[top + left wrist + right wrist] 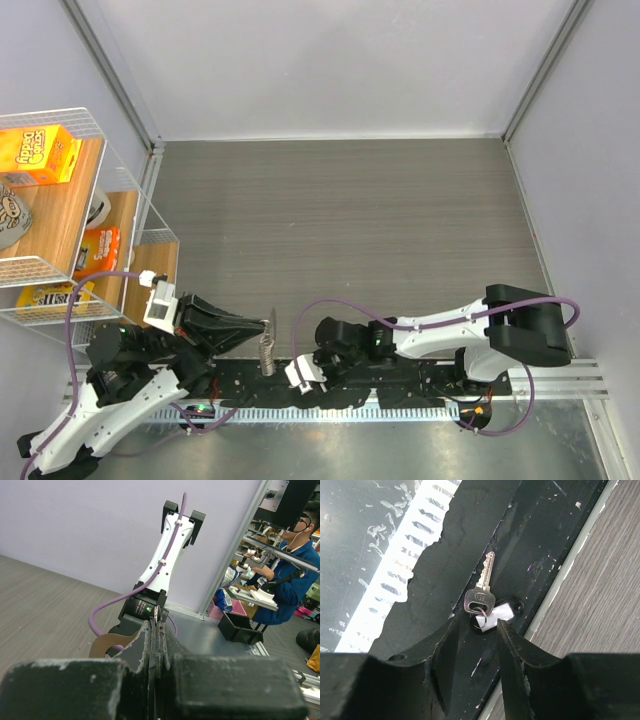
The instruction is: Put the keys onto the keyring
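At the far left a wire rack [140,215] is standing beside the table [350,220], carrying an orange box [40,152] on its upper shelf. Below it the left arm [110,400] is reaching rightward along the near edge. The left gripper [262,322] [155,622] is pressing its fingers flat together on the keyring [267,348], a glittery silver strip of small links that is hanging down from the fingertips by the table's near edge. In the left wrist view only a small silver loop of it [157,614] is poking out between the closed pads.

Just to the right, the right gripper [477,622] is pointing down at a black strip [530,540] with its fingers [512,650] spread apart, pinching nothing. A silver key [481,587] is lying flat on that strip just ahead of the fingertips, its blade pointing away from the gripper and touching neither finger. A small ring [481,613] is hanging from the key's head, and a black tag [502,614] with a white label is lying beside it, close to the gap between the two fingertips. Farther right the right arm [450,325] is stretching back to its base, a purple cable [340,305] looping over it
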You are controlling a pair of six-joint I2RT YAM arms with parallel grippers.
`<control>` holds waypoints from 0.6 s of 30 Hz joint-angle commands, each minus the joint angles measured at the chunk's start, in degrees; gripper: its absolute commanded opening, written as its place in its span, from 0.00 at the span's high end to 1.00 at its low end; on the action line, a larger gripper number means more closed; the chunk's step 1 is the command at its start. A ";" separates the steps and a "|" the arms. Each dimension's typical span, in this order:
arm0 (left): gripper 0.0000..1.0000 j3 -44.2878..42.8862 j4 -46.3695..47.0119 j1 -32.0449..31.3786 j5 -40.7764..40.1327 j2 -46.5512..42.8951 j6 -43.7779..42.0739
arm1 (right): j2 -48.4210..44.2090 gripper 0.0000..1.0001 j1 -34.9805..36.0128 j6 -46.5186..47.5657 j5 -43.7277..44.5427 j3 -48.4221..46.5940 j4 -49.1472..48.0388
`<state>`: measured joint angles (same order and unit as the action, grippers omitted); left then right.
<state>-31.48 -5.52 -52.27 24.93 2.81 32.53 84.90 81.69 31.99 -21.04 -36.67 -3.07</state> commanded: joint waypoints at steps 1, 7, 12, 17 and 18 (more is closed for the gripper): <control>1.00 -1.91 1.30 0.06 0.38 0.79 -0.19 | 0.61 0.59 -0.65 0.97 -2.52 -1.92 -2.64; 1.00 -1.83 1.39 0.06 0.12 1.06 -0.37 | 1.32 0.59 -1.01 1.06 -3.13 -1.92 -3.17; 1.00 -2.00 1.48 0.06 0.12 1.41 -0.37 | 1.67 0.60 -1.44 1.06 -3.40 -1.92 -3.61; 1.00 -2.00 1.56 0.06 0.03 1.67 -0.45 | 2.20 0.62 -1.71 1.06 -4.27 -1.83 -3.70; 1.00 -1.91 1.56 0.06 0.03 1.67 -0.45 | 2.28 0.62 -1.71 1.15 -4.28 -1.83 -3.70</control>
<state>-31.48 -5.67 -52.27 24.91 3.68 32.51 86.67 80.36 32.62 -23.68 -36.77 -4.08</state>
